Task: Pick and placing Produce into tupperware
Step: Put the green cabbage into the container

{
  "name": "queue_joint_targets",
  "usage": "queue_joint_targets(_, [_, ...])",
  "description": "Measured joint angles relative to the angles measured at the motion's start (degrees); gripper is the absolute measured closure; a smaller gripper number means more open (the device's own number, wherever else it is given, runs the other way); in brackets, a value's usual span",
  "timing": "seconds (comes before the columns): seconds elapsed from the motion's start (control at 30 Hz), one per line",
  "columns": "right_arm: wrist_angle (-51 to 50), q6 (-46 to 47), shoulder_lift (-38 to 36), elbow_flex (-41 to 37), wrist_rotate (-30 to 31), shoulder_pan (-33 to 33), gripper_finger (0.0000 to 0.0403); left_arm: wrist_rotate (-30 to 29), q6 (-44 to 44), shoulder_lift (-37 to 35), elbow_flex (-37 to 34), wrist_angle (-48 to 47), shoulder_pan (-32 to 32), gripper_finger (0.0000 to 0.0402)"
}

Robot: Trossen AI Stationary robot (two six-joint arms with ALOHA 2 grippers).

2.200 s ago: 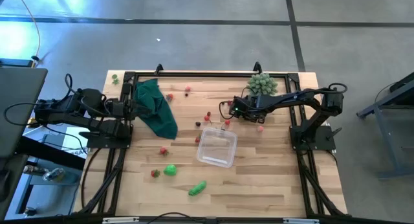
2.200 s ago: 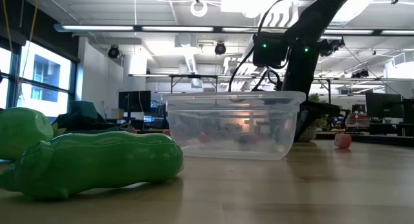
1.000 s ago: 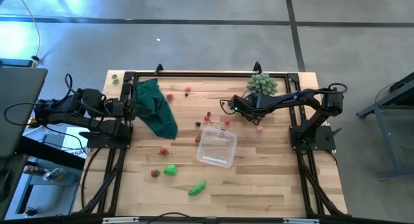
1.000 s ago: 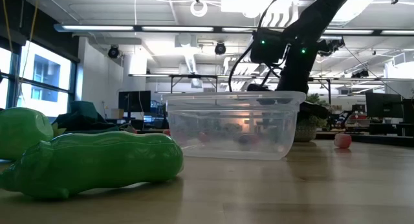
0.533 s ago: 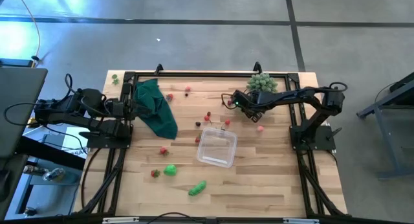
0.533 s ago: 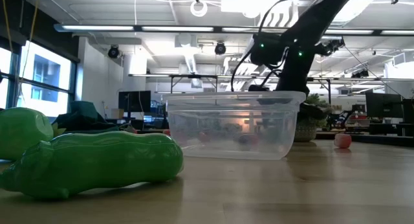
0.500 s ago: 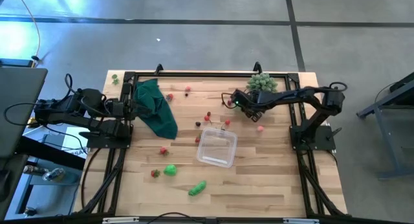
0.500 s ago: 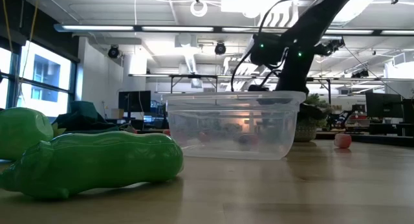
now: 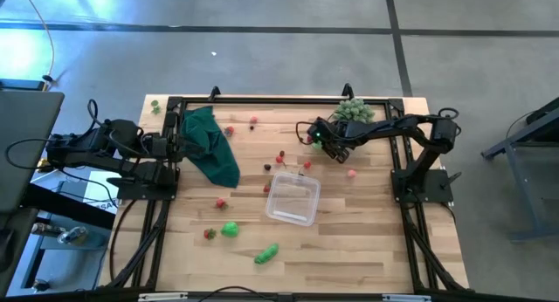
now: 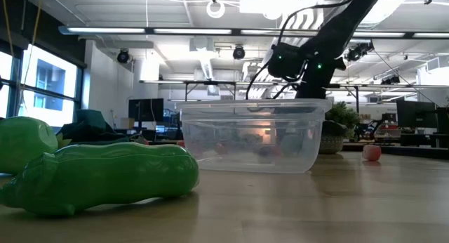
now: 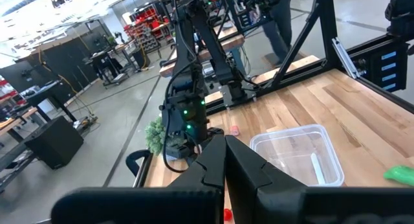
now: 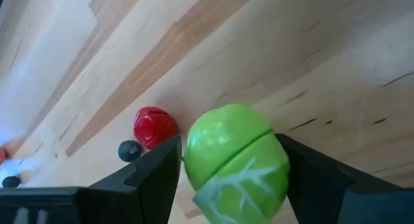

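My right gripper [image 9: 308, 134] is open, at the table's far middle, pointing steeply down. Its two fingers [image 12: 155, 175] stand on either side of a bright green leafy produce piece [image 12: 236, 160] on the wood. A red berry [image 12: 154, 125] and a dark berry [image 12: 129, 148] lie just beyond it. The clear tupperware [image 9: 293, 198] stands nearer the table's middle, on its base. Other berries [image 9: 280, 158] and green pieces [image 9: 230, 229] lie scattered on the table. My left gripper [image 11: 224, 160] is shut at the left edge [image 9: 175, 147].
A dark green cloth [image 9: 211, 145] lies at the far left beside my left arm. A pale green spiky plant [image 9: 354, 112] stands at the far edge, close behind my right arm. A long green piece [image 10: 105, 176] lies near the front edge, and a pink berry [image 9: 351, 172] lies right of the tupperware.
My right gripper has gone toward the table's far edge and sunk a little, staying open. Nothing on the table has moved.
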Motion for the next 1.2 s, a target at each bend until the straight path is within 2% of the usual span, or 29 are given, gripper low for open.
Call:
queue_joint_targets(0.8, [0.31, -1.17, 0.21, -0.12, 1.32, 0.04, 0.0164, 0.00, 0.00, 0.00, 0.00, 0.00, 0.01, 0.0401])
queue_joint_targets(0.93, [0.33, -4.85, 0.22, -0.12, 1.04, 0.04, 0.0165, 0.00, 0.00, 0.00, 0.00, 0.00, 0.00, 0.0401])
queue_joint_targets(1.2, [0.20, -5.60, 0.22, -0.17, 1.03, 0.04, 0.0198, 0.00, 0.00, 0.00, 0.00, 0.00, 0.02, 0.0401])
